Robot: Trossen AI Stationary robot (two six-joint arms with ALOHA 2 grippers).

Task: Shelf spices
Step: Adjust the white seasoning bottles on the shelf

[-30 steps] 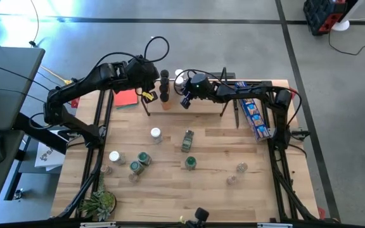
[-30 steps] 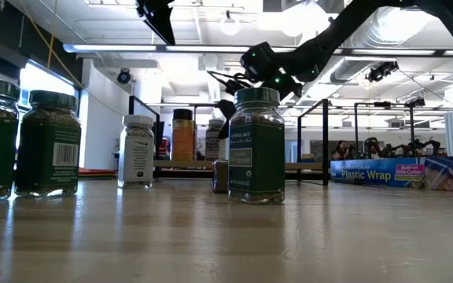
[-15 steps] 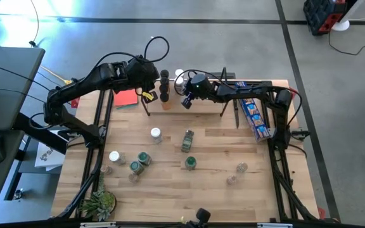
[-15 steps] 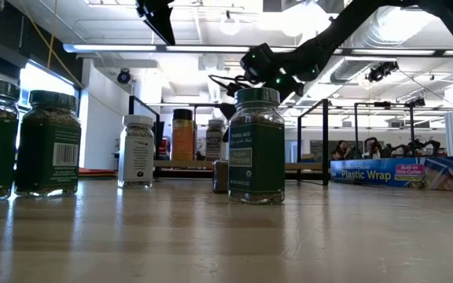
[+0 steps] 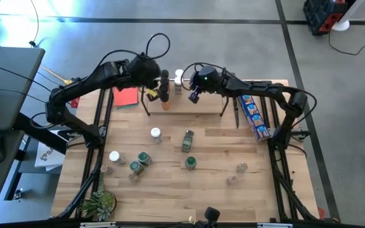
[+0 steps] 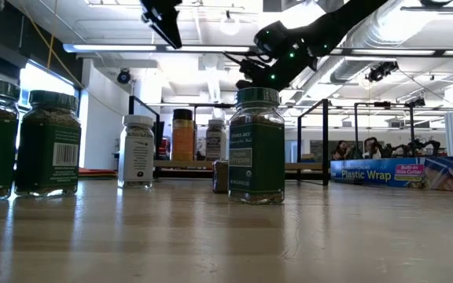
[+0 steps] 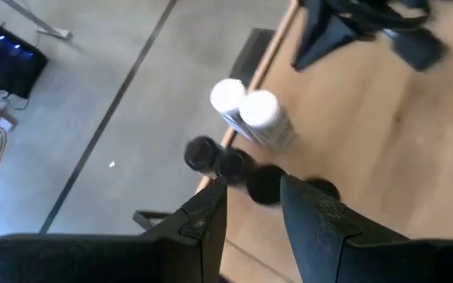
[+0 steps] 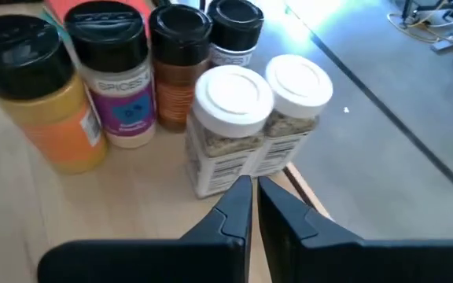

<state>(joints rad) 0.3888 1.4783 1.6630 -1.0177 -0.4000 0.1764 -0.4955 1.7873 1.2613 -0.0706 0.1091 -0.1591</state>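
**Inspector:** Progress on the task?

**Assessor:** Partly done, in my judgement. The shelf (image 5: 189, 101) stands at the far edge of the tabletop (image 5: 170, 190). Six jars are grouped on it: four black-lidded jars (image 8: 104, 71) in a row, with two white-lidded jars (image 8: 230, 126) just beside them. Some nine or ten jars remain loose on the tabletop, among them a green-labelled jar (image 6: 256, 145) mid-table and a white-lidded one (image 5: 155, 133).

**Inspector:** The grippers?

**Assessor:** The right gripper (image 5: 194, 96) hangs over the shelf just beside the white-lidded pair, fingers closed and holding nothing. The left gripper (image 5: 156, 92) hangs above the black-lidded row, fingers (image 7: 203, 224) partly apart, gripping nothing.

**Inspector:** Change from a second ago?

**Assessor:** The right arm has risen and swung back from the jars; its elbow has shifted outward. The left gripper has edged slightly toward the row. No jar has moved.
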